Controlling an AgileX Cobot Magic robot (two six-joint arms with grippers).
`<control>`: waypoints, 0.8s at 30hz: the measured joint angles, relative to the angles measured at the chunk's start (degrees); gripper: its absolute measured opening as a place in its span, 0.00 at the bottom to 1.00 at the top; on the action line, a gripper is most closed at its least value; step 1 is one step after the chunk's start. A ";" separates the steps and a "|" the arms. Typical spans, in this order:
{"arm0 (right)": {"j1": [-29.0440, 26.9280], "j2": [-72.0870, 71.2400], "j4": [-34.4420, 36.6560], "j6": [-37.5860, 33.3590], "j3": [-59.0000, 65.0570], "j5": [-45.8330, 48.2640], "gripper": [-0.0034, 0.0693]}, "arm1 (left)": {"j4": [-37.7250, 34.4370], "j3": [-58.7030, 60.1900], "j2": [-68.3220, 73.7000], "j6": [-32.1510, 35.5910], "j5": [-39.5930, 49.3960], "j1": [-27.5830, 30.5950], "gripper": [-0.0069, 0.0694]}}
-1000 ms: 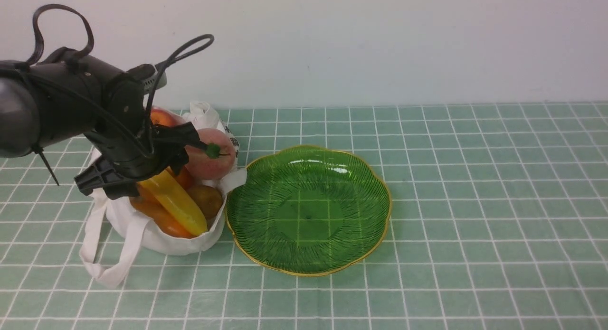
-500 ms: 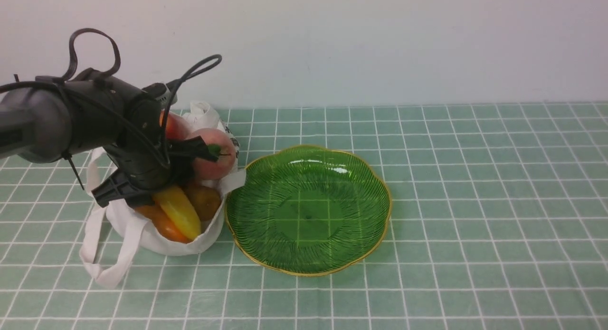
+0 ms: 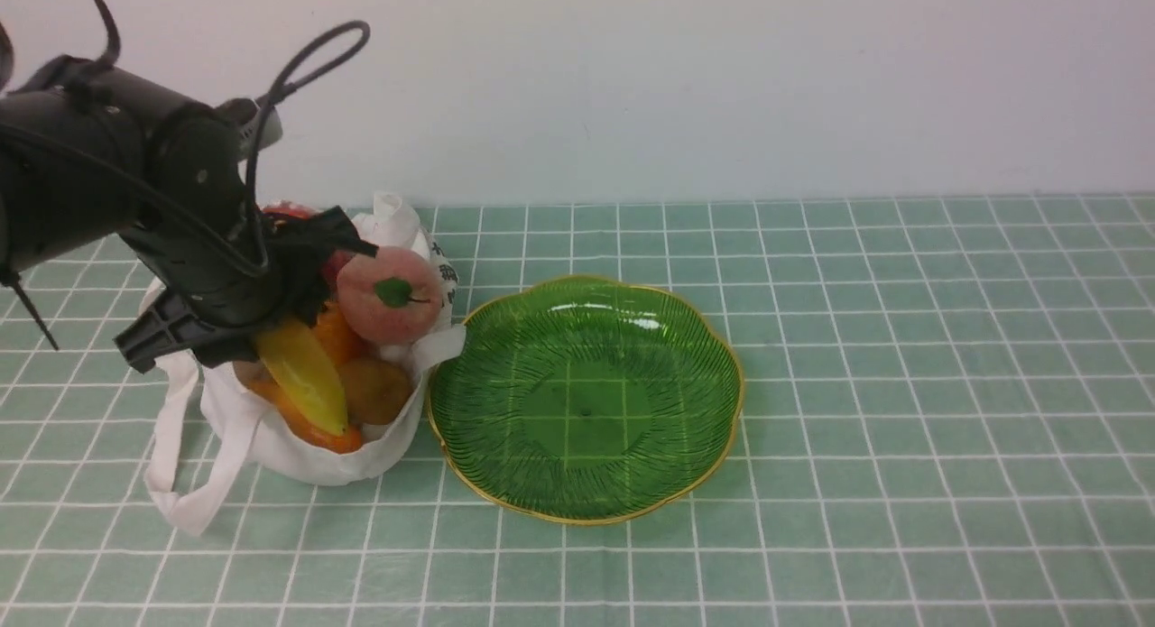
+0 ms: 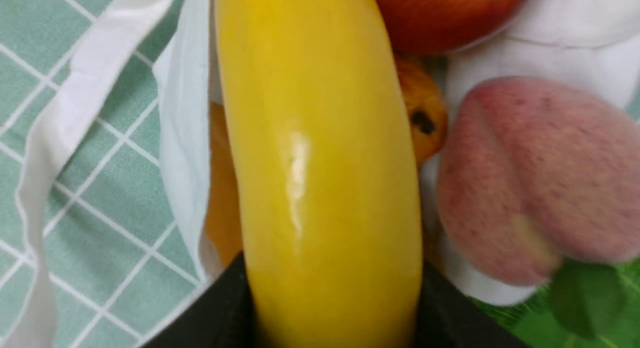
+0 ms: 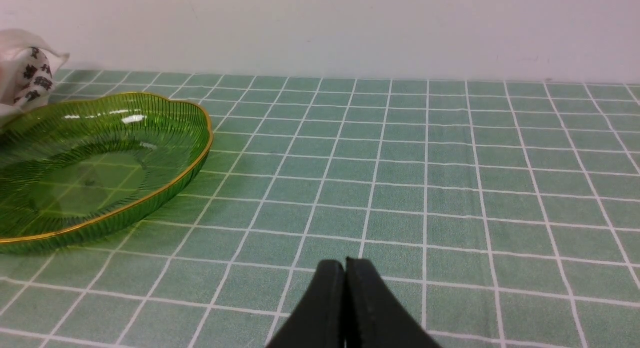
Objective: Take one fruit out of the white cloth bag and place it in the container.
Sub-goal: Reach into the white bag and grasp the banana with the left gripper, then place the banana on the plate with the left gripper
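Left gripper: clamped on upper end of banana, raised and drawn away from dish since half-second ago. Banana lower end still inside white cloth bag, just beside dish. Peach rolled, leaf now frontward. Right gripper: pinched closed, empty, well apart from dish. Green tiled tablecloth, plain white wall

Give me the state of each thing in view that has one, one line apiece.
left gripper, shut on the banana.
banana, gripped, lower tip not yet out of the bag's mouth.
white cloth bag, open, holding fruit, handles slack.
peach, resting at the bag's mouth.
green dish, upright, empty.
right gripper, shut, holding nothing.
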 joint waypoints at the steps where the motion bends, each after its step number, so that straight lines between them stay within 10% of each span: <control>1: 0.00 0.00 0.00 0.00 0.00 0.00 0.03 | -0.42 0.00 -0.59 0.00 0.22 0.00 0.49; 8: 0.00 0.00 0.00 0.00 0.00 0.00 0.03 | -8.67 0.00 -6.52 6.65 0.56 0.00 0.49; 24: 0.00 0.00 0.00 0.00 0.00 0.00 0.03 | -38.82 0.00 -2.30 47.87 -15.50 -13.06 0.49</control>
